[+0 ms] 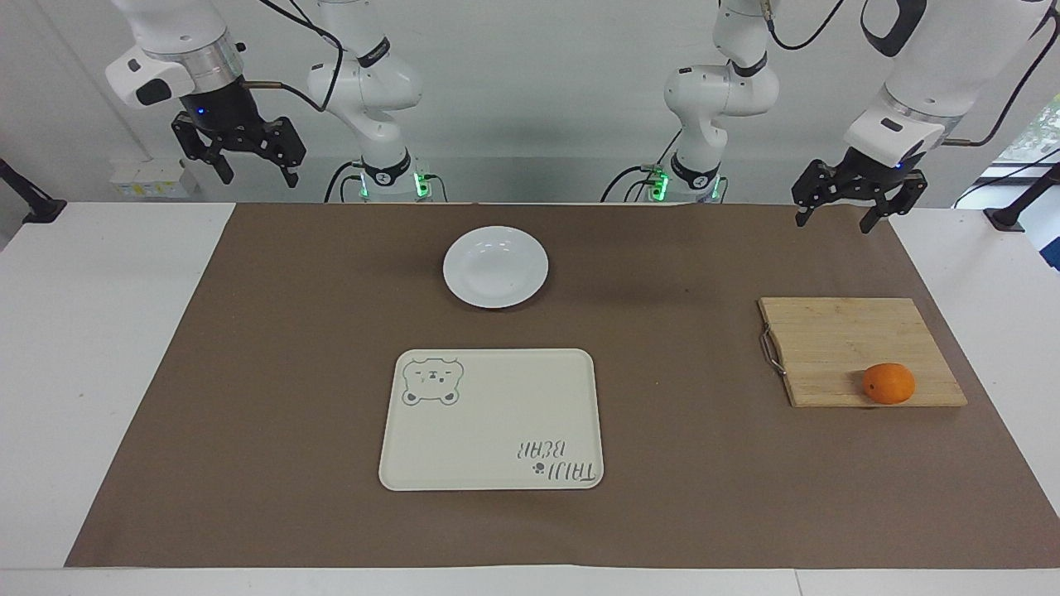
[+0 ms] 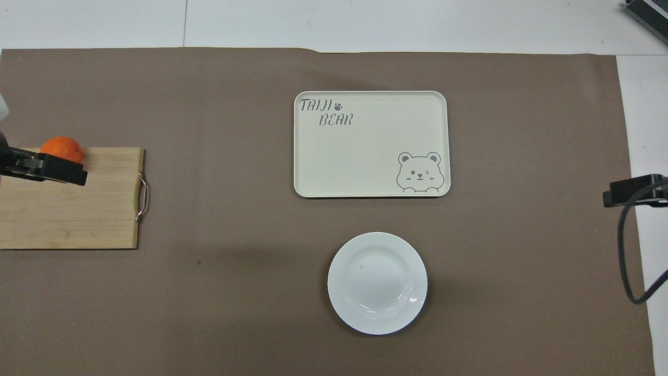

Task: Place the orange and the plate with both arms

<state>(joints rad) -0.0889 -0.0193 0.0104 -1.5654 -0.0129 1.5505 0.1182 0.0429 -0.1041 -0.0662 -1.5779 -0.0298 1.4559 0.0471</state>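
While the orange (image 1: 888, 384) sits on the bamboo cutting board (image 1: 853, 348) (at the middle of the edge farthest from the robots), the left gripper (image 1: 842, 213) hangs above the brown mat's edge, jaws spread and empty, and the right gripper (image 1: 252, 168), likewise spread and empty, hangs well apart from the white plate (image 1: 495, 266).

My two arms are glossy white, built of rounded jointed segments with black bands at the joints. A brushed silver collar sits above my right gripper (image 1: 245, 157), which is black and angular with a small blue light over it; my left gripper (image 1: 845, 207) is the same. Black cables loop along both arms, and green lights glow at my bases.
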